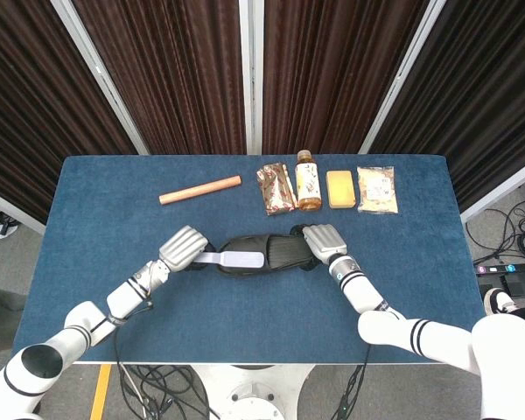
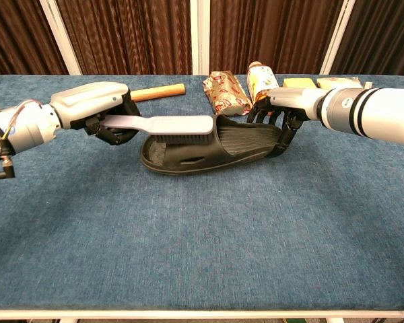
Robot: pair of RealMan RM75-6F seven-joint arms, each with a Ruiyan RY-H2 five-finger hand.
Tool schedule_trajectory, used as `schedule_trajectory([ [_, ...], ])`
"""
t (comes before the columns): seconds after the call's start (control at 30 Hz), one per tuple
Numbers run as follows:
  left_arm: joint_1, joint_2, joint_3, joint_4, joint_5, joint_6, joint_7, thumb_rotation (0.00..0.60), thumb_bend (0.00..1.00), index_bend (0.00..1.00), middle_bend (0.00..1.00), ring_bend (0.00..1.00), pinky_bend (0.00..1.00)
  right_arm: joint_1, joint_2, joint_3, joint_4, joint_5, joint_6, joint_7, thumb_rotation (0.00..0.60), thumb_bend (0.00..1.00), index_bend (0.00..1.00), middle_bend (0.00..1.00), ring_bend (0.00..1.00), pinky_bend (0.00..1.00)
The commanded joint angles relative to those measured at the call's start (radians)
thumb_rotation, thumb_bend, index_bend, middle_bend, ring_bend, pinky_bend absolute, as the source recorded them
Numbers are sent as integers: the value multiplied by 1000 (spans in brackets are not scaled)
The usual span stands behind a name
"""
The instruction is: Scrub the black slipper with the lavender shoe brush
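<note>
Blue cloth covers the table (image 1: 96, 227), and the black slipper (image 2: 209, 149) lies near its middle, sole down, toe toward the robot's left, heel toward its right. Taking the slipper as the landmark: the right hand (image 2: 283, 111) grips its heel end, fingers curled around the rim, while the left hand (image 2: 97, 111) is just beyond its toe, wrapped around the handle of the lavender shoe brush (image 2: 165, 125), whose bristle head rests on or just over the strap. The slipper looks like moulded rubber or foam, so I judge it light, somewhat flexible and liable to slide on the cloth under a push; pinning the heel, as the right hand does, seems the sensible hold, leaving strap and footbed free for strokes. The brush looks like stiff plastic, light, best held at the far end of the handle as it is now. Behind the slipper, toward the curtain, lie a brown snack packet (image 1: 275, 187), an amber bottle (image 1: 307, 182), a yellow block (image 1: 339, 188) and a pale packet (image 1: 375, 189); the nearest of these are near the heel, so long strokes backward could bump them. An orange-brown wooden stick (image 1: 200, 189) lies behind the toe, well apart. In front of the slipper toward the robot, and to either side, there is plenty of bare cloth before the table edges, giving the left arm room for strokes along the slipper's length.
</note>
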Motion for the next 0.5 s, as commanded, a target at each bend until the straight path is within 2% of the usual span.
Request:
schedule_trajectory([
  [0.03, 3, 2, 4, -5, -3, -16, 7, 600, 817, 1000, 1000, 917, 1000, 9, -1, -2, 5, 7, -12, 1, 600, 266, 374, 487, 309, 348],
  [0.33, -18, -35, -70, 41, -96, -112, -74, 600, 817, 1000, 1000, 916, 1000, 22, 0, -34, 2, 4, -23, -8, 600, 271, 374, 490, 312, 348],
  [0.5, -30, -65, -68, 93, -96, -131, -44, 600, 817, 1000, 1000, 916, 1000, 27, -3, -35, 1, 6, -16, -4, 600, 269, 374, 491, 312, 348],
])
